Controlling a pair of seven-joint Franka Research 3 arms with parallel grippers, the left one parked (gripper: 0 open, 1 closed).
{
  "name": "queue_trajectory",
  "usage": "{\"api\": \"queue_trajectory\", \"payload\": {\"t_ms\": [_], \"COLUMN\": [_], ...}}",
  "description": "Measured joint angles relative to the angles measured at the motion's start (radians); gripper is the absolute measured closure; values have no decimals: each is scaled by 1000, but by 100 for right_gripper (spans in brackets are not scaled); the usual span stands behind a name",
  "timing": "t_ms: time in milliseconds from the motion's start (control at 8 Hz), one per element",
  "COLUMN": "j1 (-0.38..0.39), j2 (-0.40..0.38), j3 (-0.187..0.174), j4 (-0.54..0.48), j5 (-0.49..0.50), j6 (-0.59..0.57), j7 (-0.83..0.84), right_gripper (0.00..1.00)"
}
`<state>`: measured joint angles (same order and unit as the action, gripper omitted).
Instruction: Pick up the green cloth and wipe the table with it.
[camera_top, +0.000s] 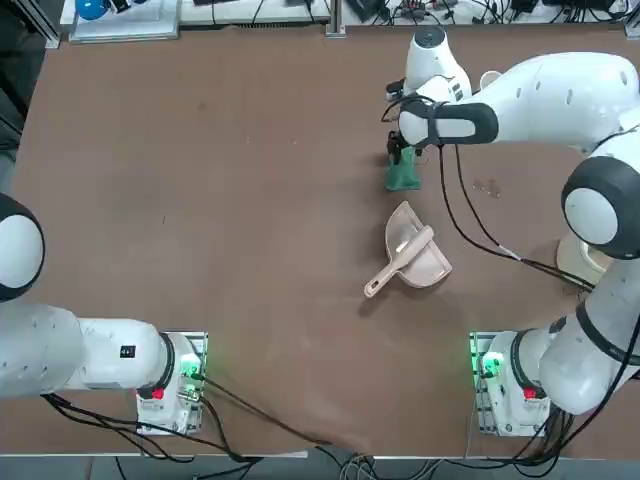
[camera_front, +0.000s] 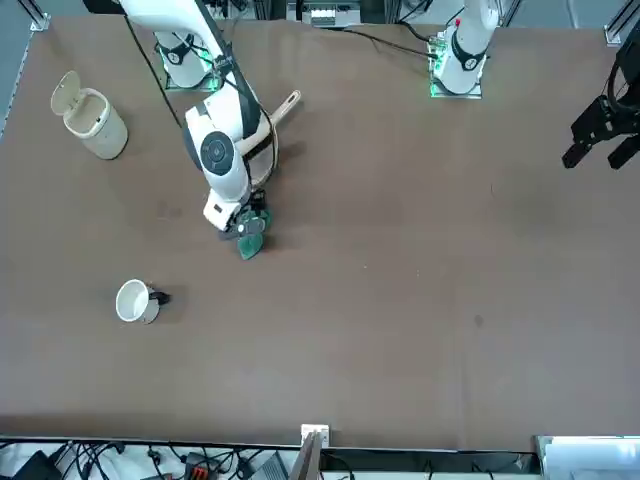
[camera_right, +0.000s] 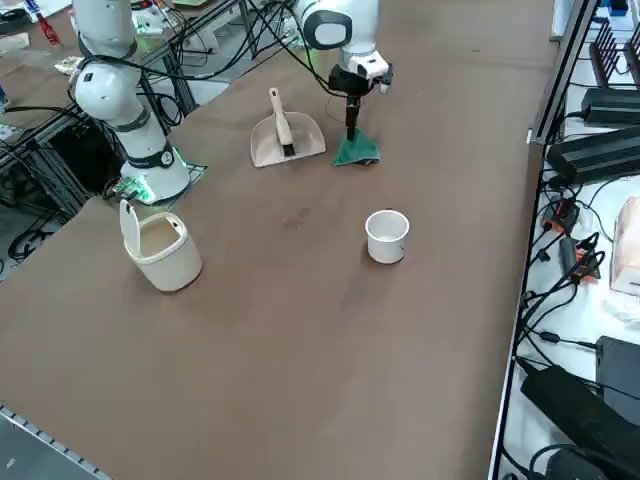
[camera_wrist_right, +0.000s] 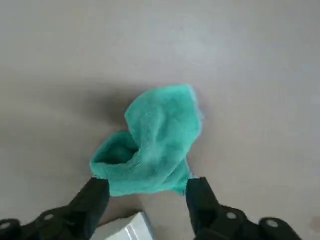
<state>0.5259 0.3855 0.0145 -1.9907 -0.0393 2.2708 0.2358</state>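
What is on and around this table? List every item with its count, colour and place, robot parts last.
Bunched green soft cloth: one, teal-green, on the table between the right gripper's fingers.
Plastic dustpan: one, pinkish-beige, on the table beside the cloth, toward the robot.
Round mug: one, white, on the table's far part.
Lidded bin: one, cream, lid up, near the right arm's base.
Matte brown table: one, under everything.
Right gripper: one, black fingers, open, straddling the cloth's near edge.
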Motion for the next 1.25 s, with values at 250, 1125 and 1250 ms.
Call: {"api": "queue_trajectory", "payload": {"t_ms": [250,1125,1250], "j1": [18,32,30], "j2": [11,92,92], "j3": [0,-4,-9], "j4": [0,1,4], "j5": [-2,-21,-21], "j6": [29,144,144], "j7": [-94,-175,-176], "right_gripper": [4,38,61]}}
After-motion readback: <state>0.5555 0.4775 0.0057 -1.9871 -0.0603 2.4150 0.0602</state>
